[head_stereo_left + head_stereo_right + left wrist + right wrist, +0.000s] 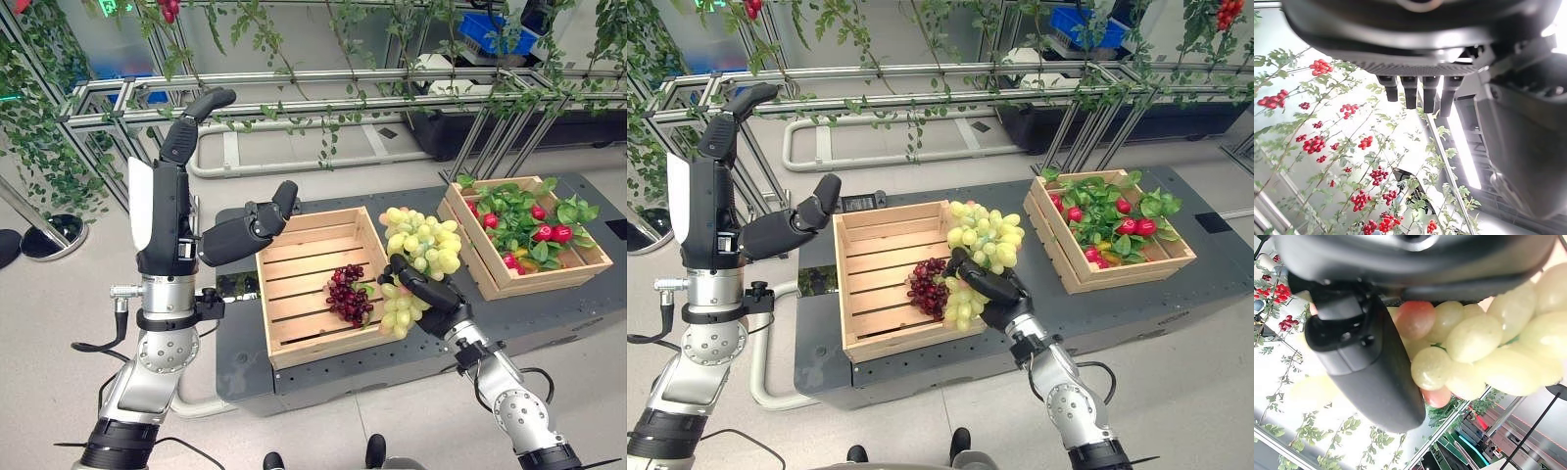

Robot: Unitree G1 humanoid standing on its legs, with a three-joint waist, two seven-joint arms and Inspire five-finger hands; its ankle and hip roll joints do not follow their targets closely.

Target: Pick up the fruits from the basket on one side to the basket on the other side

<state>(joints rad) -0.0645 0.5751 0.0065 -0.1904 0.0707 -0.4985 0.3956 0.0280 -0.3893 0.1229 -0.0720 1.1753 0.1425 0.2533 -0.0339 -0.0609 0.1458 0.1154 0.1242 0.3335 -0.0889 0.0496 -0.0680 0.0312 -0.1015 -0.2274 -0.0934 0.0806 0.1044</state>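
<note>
In the left eye view, a dark low platform (pixel 323 377) carries two wooden crates. The near crate (pixel 294 257) sits toward the platform's left end, and a bunch of dark red grapes (pixel 348 294) lies on its slatted floor close to its right wall. The far crate (pixel 509 279) sits near the platform's right edge, apart from the first, and holds red fruits (pixel 552 233) among green leaves (pixel 509 211). The right hand (pixel 431 291) is curled round a bunch of green grapes (pixel 423 245), held above the right wall of the near crate; part of the bunch hangs below the fingers at the crate's front right corner. The left hand (pixel 240 235) is raised above the platform's left edge with its fingers bent forward and open, holding nothing.

In the right eye view the same layout shows: the green grapes (pixel 985 235) sit over the near crate's (pixel 877 259) right wall in the right hand (pixel 988 287), and the left hand (pixel 779 233) is off to the left of that crate.

In the left wrist view, the left hand's fingers (pixel 1410 90) stand bent and apart against hanging vines with red berries (pixel 1315 144).

In the right wrist view, the right hand's thumb (pixel 1366 367) presses against the green grapes (pixel 1474 338), a few of which are blushed pink.
</note>
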